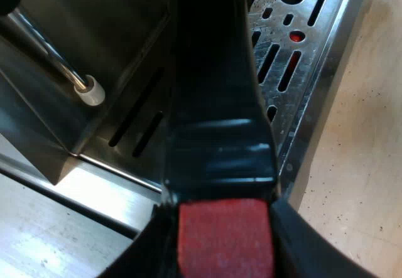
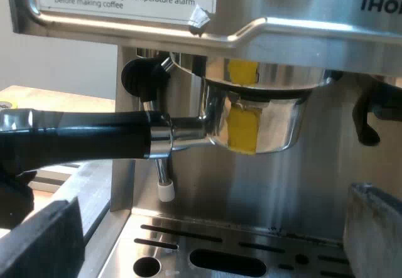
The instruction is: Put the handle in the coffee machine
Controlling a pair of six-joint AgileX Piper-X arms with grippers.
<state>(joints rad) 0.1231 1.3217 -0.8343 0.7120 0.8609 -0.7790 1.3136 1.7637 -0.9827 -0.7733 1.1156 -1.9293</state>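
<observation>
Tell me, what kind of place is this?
Probably a coffee-making corner: an espresso machine, a metal holder at its front, and a slotted drip tray with coffee specks, on a wooden counter.

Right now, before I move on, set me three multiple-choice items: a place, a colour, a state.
1. Where is the shiny metal holder with the black handle? A on the drip tray; B up at the espresso machine's brew head; C in a mug.
2. The holder's square patch is: A yellow; B green; C blue.
3. The right gripper is: A shut on the handle; B shut on a tamper; C open.
Answers: B, its bowl sits under the head; A, yellow shows on the bowl; C, its fingers stand apart, empty.
</observation>
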